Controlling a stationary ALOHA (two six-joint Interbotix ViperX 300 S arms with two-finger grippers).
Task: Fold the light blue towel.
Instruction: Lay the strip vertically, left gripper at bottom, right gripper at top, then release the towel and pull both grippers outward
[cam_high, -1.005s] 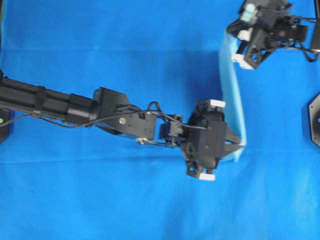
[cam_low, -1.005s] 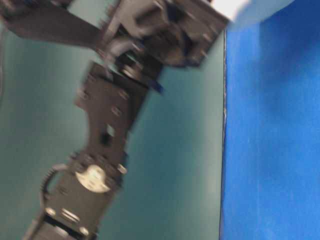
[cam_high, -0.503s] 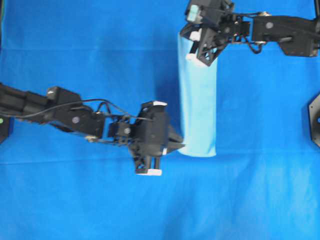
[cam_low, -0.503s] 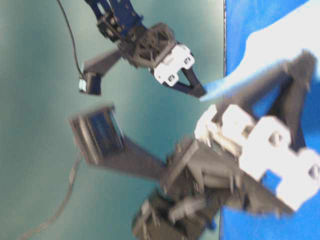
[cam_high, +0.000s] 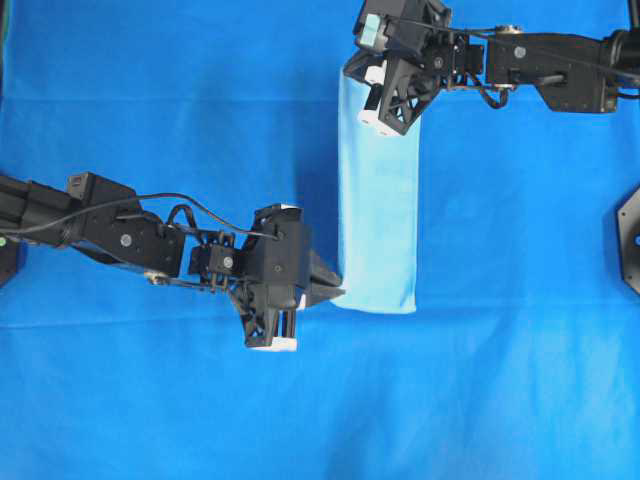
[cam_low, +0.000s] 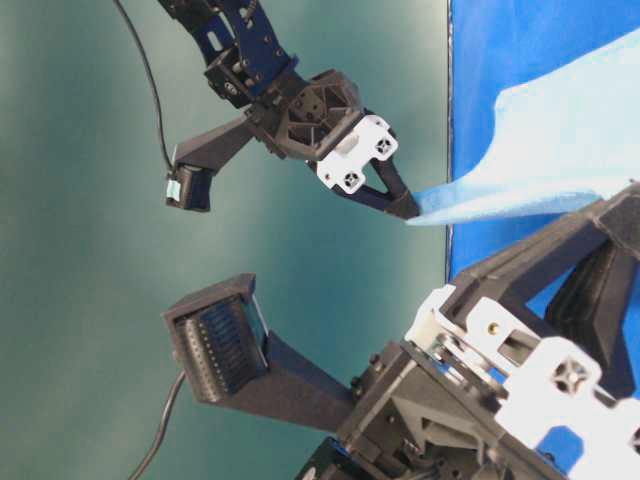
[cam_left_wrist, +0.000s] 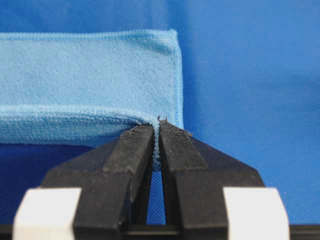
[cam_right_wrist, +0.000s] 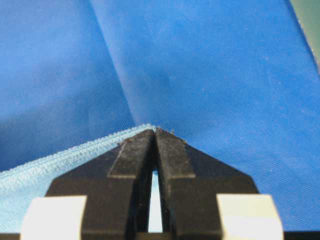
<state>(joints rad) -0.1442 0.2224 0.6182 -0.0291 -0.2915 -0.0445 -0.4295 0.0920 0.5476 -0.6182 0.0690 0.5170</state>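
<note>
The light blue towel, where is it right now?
In the overhead view the light blue towel lies right of centre on the dark blue table covering, stretched between the left tool at its near corner and the right tool at its far end.

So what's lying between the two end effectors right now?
Only the light blue towel, in the overhead view: it stretches as a folded strip from the left end effector at its near corner to the right end effector, both pinching it.

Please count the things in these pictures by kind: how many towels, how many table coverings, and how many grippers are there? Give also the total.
Light blue towel: 1
Dark blue table covering: 1
Grippers: 2, the left gripper and the right gripper, each shut on a corner of the towel
Total: 4
</note>
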